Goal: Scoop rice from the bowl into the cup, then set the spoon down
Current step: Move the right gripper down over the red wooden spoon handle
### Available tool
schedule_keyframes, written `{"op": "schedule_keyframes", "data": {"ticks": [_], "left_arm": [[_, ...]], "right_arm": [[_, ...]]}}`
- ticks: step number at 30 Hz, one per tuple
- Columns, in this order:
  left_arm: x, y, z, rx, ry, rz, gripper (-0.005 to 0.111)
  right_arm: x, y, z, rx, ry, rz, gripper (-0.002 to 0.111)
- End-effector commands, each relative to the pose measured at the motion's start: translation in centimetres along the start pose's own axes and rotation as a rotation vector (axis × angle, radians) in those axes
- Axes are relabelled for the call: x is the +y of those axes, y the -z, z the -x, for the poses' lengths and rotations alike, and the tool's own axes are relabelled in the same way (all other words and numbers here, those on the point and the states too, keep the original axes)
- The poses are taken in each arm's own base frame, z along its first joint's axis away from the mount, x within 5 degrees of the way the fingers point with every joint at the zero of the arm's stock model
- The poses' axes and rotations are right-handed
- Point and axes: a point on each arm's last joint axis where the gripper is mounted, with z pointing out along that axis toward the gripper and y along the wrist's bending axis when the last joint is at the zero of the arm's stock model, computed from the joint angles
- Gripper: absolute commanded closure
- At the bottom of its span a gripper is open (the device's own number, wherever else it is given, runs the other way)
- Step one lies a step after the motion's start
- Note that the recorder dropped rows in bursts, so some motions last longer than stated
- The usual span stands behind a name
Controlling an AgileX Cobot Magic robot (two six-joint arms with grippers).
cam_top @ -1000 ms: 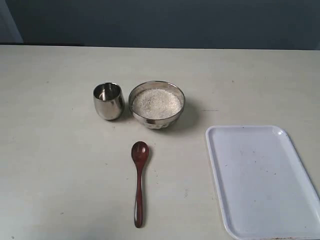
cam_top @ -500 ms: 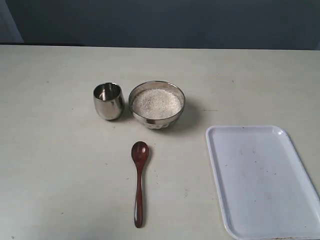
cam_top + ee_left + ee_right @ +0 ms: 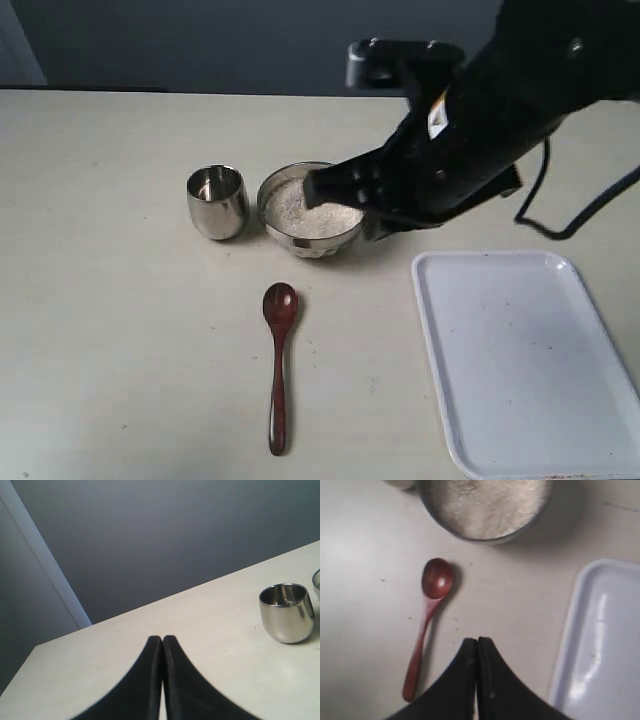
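The dark reddish-brown spoon [image 3: 278, 380] lies flat on the table, its head towards the bowl [image 3: 300, 242]. That steel bowl holds white rice [image 3: 292, 205], and the steel cup [image 3: 216, 203] stands just to its left. My right gripper [image 3: 318, 187] hangs shut and empty above the table, and its arm hides the bowl's right half in the exterior view. In the right wrist view the right gripper [image 3: 477, 641] is apart from the spoon [image 3: 422, 635], with the bowl [image 3: 485, 539] and rice [image 3: 485, 502] beyond. My left gripper [image 3: 162, 639] is shut and empty, away from the cup [image 3: 286, 612].
A white tray [image 3: 520, 370] lies at the front right of the table, its rim close beside my right gripper in the right wrist view, tray [image 3: 605, 645]. A black cable hangs from the right arm above the tray's far corner. A dark wall runs behind the table.
The right arm has swung into the exterior view from the upper right and now covers part of the bowl. Spoon, cup, bowl and tray have not moved.
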Motion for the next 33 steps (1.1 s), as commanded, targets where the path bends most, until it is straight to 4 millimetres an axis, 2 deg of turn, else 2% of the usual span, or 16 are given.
{"op": "schedule_keyframes", "data": {"ticks": [1,3,5,11,18,27,33], "left_arm": [[0.0,0.1,0.1,-0.009,0.008,0.003,0.106],[0.0,0.1,0.1,-0.009,0.008,0.003,0.106],[0.0,0.1,0.1,-0.009,0.008,0.003,0.106],[0.0,0.1,0.1,-0.009,0.008,0.003,0.106],[0.0,0.1,0.1,-0.009,0.008,0.003,0.106],[0.0,0.1,0.1,-0.009,0.008,0.003,0.106],[0.0,0.1,0.1,-0.009,0.008,0.003,0.106]], "right_arm": [[2.5,-3.6,-1.0,0.078,0.009,0.07,0.09],[3.4,-5.3,-1.4,0.119,-0.018,0.099,0.073],[4.0,-6.7,-1.8,0.16,-0.067,0.126,0.064],[5.4,-9.8,-3.3,0.253,-0.141,0.114,0.064],[6.7,-11.0,-4.5,0.277,-0.188,0.112,0.064],[6.6,-13.7,-5.7,0.347,-0.242,0.056,0.064],[6.5,-14.4,-6.0,0.369,-0.261,0.038,0.066]]}}
